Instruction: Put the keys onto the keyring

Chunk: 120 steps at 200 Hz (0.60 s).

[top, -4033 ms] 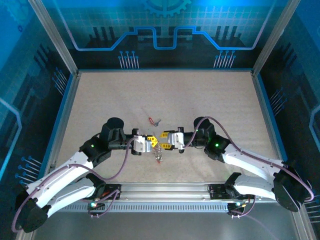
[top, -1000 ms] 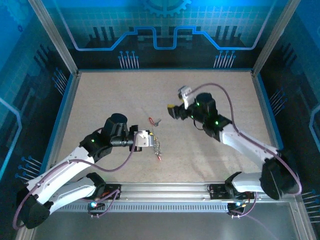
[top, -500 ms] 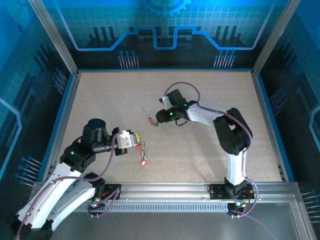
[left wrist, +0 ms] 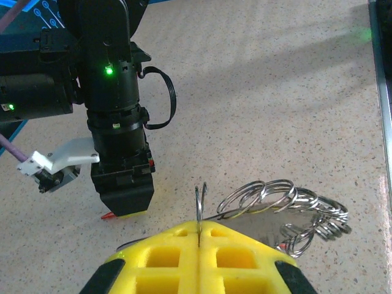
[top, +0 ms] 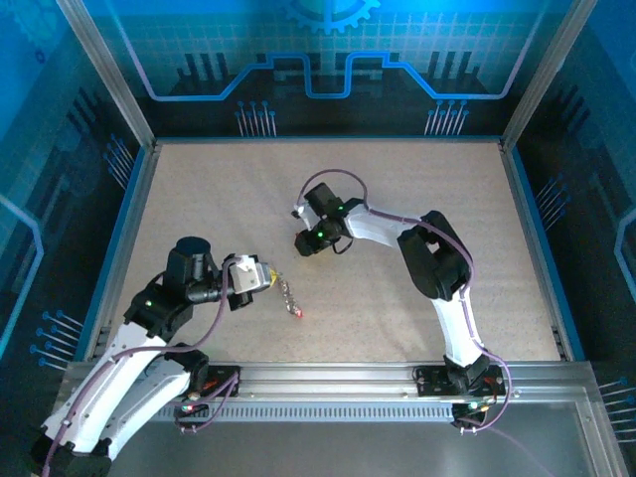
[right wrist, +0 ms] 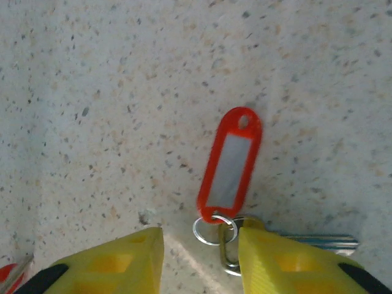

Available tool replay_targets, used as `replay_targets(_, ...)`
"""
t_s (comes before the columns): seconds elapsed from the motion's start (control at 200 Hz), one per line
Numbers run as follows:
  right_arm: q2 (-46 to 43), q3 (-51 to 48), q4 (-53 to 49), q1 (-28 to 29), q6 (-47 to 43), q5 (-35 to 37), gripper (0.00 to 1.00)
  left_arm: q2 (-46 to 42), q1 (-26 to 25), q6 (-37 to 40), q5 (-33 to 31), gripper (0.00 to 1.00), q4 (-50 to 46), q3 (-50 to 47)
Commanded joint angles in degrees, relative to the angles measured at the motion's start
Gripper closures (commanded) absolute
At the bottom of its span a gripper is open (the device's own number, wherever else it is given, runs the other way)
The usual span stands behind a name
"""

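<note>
Your right hand stands low over the desk, near its middle, with the jaws half open. Between its yellow fingers lies the small ring that joins the red tag to the key. The tag points away from the hand. The key goes off to the side and is partly hidden by one finger. Nothing is gripped there yet.

Your left hand is closed tight on one wire of the keyring. The other coils hang free beside it, above the desk between the middle and the near left corner.

The step now, as I judge it, is to pick up this key. All the parts lie flat, so bring the pads down until they almost touch the desk before you close. The thin ring alone can slip out, so try to catch the head of the key or the neck of the tag together with it. Close slowly, lift straight up, and check that tag and key rise together. Do not move the left hand meanwhile, so that the coils do not swing.
</note>
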Motion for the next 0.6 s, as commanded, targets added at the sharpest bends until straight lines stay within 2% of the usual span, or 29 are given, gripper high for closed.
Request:
replay_targets(0.0,1.7,2.5,-3.2,1.5,-2.2,2.9,0.59,-0.4,0.7,-1.0,2.6,1.0,2.1,0.1)
replay_targets(0.32,3.7,4.4,-3.5,3.2,0.8,14.2,0.62,-0.9,0.9,-2.2,2.7,1.0,5.1,-1.8)
replay_targets(0.505,4.2,4.8,-2.3,3.2,2.7,10.6,0.74,-0.6,0.9,-2.3,2.9,1.0,5.9,-2.1)
replay_targets(0.595,4.1,4.5,-1.7,3.0,3.0,8.4,0.76,-0.2,1.0,-2.0,2.9,1.0,5.1,-1.6)
